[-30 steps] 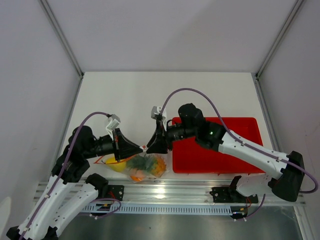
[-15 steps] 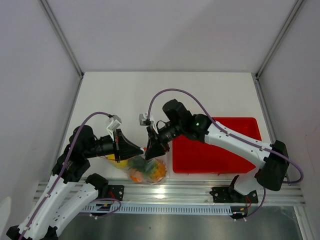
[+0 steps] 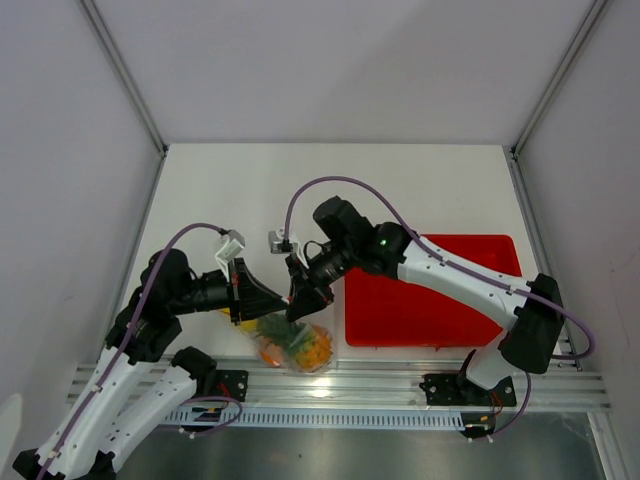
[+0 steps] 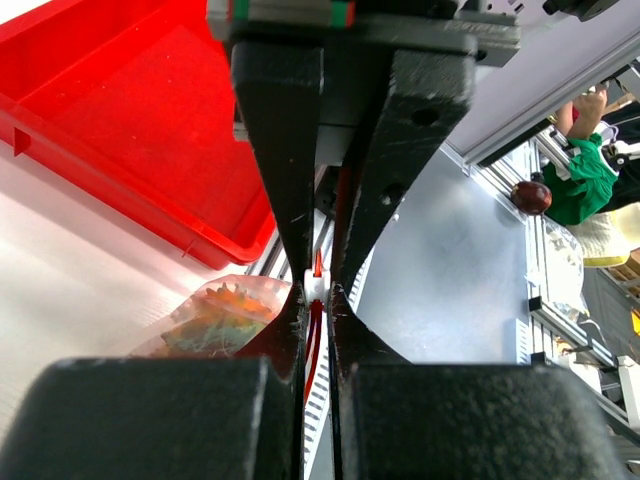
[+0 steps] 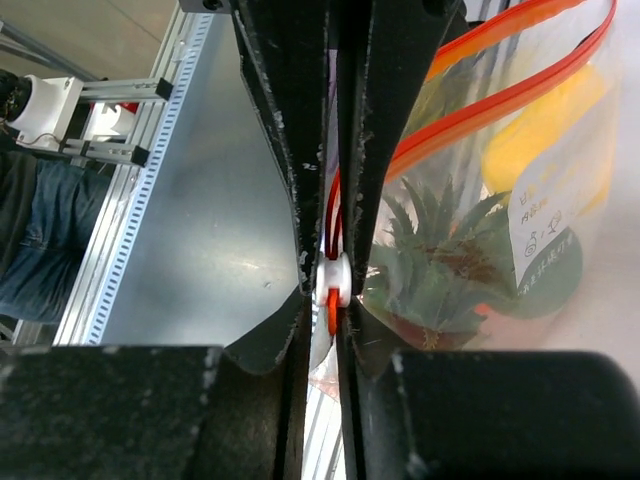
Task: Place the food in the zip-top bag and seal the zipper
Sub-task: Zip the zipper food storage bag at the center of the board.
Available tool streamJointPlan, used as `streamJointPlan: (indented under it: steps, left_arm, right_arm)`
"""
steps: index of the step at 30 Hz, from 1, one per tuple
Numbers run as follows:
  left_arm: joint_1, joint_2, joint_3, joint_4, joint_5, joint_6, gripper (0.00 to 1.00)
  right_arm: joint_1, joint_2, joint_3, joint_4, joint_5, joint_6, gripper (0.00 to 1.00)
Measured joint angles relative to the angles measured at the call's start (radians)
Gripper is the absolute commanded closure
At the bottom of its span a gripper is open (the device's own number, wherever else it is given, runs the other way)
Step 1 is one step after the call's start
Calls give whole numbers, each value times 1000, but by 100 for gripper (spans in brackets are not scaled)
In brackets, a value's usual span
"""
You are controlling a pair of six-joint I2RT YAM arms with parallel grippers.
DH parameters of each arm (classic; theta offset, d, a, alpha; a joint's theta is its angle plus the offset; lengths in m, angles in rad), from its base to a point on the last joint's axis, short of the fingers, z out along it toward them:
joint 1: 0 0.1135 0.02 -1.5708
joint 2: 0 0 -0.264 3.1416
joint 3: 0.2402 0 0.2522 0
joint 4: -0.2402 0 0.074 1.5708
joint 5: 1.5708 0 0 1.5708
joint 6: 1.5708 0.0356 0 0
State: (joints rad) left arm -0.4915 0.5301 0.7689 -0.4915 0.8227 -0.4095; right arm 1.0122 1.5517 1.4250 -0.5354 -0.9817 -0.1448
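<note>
The zip-top bag (image 3: 295, 342) hangs from my grippers at the table's near edge. It holds the food: the pineapple (image 5: 440, 250), the orange ball (image 3: 316, 346), the lemon (image 5: 545, 130) and the green fruit (image 5: 548, 272). My left gripper (image 3: 279, 300) is shut on the zipper (image 4: 318, 335), the orange-red strip. My right gripper (image 3: 298, 308) meets it tip to tip and is shut on the white slider (image 5: 335, 282) on that strip. In the right wrist view the two zipper strips (image 5: 500, 90) run apart at the upper right. The bag also shows in the left wrist view (image 4: 215, 315).
A red tray (image 3: 430, 300) sits right of the bag, under the right arm; it also shows in the left wrist view (image 4: 120, 110). An aluminium rail (image 3: 350, 380) runs along the near edge just below the bag. White walls enclose the table.
My right gripper has moved left and nearer along the zipper until it meets the left gripper's tips. The bag has shifted slightly toward the near edge. The left arm has hardly moved.
</note>
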Motion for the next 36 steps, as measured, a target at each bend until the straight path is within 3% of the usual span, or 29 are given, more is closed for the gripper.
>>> streamJointPlan:
  steps: [1,2,3,10,19,26,29,36]
  left_arm:
    - [0,0,0,-1,0,0,99]
    - [0,0,0,-1,0,0,99]
    - [0,0,0,-1,1,0,99]
    - [1,0,0,-17,-22,10,99]
    - [2,-1,16,-72,-164,18,99]
    - [2,-1,47,-117,-224,18,92]
    - [2,-1,54,-135,-238,18,99]
    - [2,-6,63,-161,-263,19,99]
  right_arm:
    - [0,5,4,-8,-2,-3,86]
    - [1,10,7,-12,-3,-6,96]
    - [1,14,8,-13,-3,-9,100]
    - [6,18,5,4,62,64,100]
    - [43,-96,-160,244,423,272,100]
    - [91,-173,-272,418,652,355,100]
    - [118,-183,-290,452,724,357,100]
    - [183,-186,-302,477,892,346,100]
